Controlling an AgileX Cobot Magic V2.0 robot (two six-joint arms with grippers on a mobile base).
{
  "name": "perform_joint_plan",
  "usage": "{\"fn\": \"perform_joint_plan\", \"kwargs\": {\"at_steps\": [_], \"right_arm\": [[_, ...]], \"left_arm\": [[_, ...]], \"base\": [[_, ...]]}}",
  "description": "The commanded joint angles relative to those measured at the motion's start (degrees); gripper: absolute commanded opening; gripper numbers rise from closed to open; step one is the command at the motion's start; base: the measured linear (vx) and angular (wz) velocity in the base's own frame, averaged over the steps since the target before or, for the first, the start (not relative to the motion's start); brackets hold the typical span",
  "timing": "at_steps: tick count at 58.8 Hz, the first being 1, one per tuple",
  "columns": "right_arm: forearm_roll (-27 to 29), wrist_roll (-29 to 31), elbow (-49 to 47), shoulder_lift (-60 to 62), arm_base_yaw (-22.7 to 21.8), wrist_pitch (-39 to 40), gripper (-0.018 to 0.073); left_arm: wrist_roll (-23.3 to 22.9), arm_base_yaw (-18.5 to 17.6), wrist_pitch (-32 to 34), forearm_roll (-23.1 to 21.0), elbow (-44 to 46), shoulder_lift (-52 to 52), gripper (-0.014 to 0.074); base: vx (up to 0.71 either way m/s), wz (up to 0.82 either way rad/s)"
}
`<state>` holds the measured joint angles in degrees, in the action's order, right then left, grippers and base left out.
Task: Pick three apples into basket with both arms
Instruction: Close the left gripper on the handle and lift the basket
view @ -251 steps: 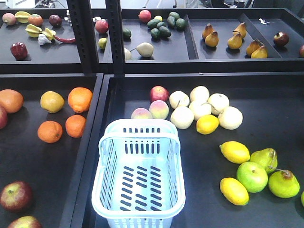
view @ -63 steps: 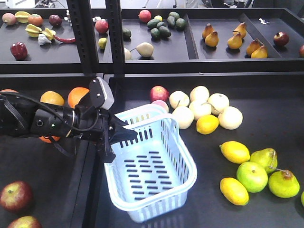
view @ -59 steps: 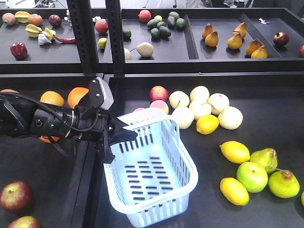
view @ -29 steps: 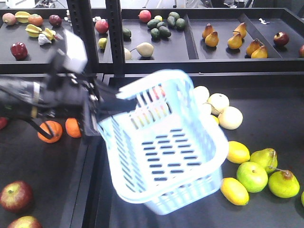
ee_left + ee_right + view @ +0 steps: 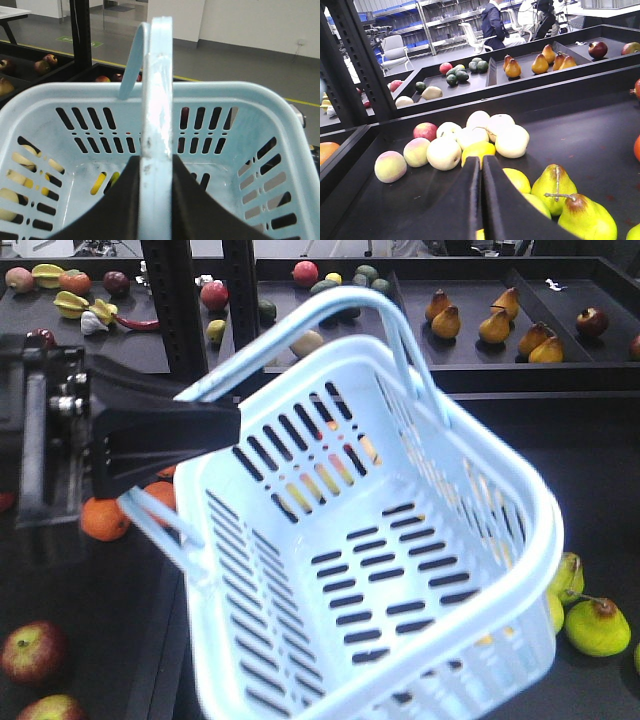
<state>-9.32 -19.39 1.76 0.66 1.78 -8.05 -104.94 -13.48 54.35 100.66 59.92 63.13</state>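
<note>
The basket (image 5: pixel 290 570) hangs tilted above the tray (image 5: pixel 590 470), apples (image 5: pixel 30 650) at its lower left, pears (image 5: pixel 597 625) at its right.

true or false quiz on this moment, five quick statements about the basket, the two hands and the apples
1. The left hand is shut on the handle of the basket. True.
2. The basket holds three apples. False: it is empty.
3. The basket hangs tilted. True.
4. The right hand grips a pear. False: it is shut on nothing.
5. A red apple lies in the left tray. True.
</note>
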Motion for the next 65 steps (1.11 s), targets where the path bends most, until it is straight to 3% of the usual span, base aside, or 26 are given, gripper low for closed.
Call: {"fn": "perform_joint_plan", "kwargs": {"at_steps": [1, 65], "right_arm": [[-0.8, 0.5, 0.6, 0.7, -0.3, 4.1, -0.0005], [-0.8, 0.5, 0.6, 0.7, -0.3, 4.1, -0.0005]], "left_arm": [[-1.6, -0.4, -1.3, 1.3, 0.2, -3.2, -0.0008], [-1.6, -0.4, -0.7, 1.1, -0.9, -4.7, -0.0006]], "base": [[0.00, 0.00], [0.00, 0.00]]}}
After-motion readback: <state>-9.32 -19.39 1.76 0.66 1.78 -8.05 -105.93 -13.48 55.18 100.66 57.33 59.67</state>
